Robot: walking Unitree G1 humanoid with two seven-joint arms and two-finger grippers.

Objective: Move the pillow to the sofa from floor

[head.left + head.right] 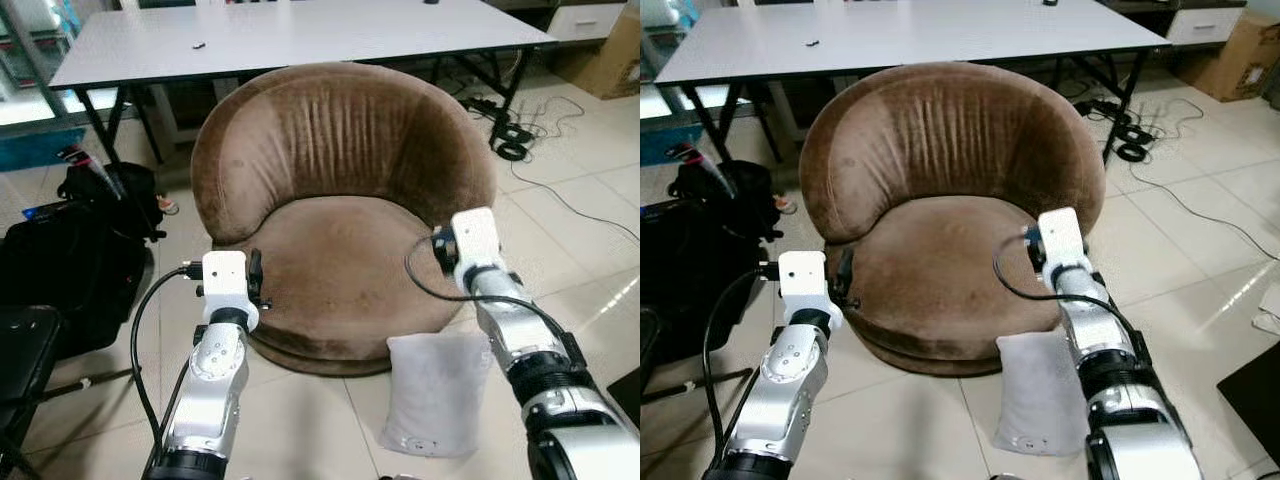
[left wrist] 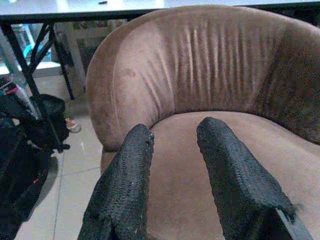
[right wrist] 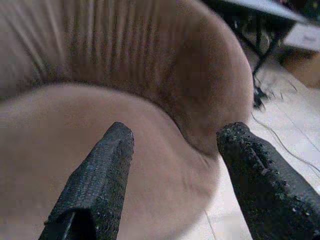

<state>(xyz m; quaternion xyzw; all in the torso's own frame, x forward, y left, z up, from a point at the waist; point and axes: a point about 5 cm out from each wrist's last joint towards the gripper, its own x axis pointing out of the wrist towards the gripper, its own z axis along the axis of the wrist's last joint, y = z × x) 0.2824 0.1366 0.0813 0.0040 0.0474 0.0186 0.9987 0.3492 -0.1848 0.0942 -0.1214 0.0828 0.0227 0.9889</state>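
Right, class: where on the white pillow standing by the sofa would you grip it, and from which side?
Probably its top edge, from above. The pillow stands upright on the floor against the brown sofa, so that edge is free. The right end effector, open over the seat and nearest, would likely suit; the left end effector is open too.

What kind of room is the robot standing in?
Probably a workroom or office corner with a living-room seat in it. A round brown sofa chair sits on the tiled floor, a big white folding table stands behind it, and cables trail nearby. A white pillow lies in front.
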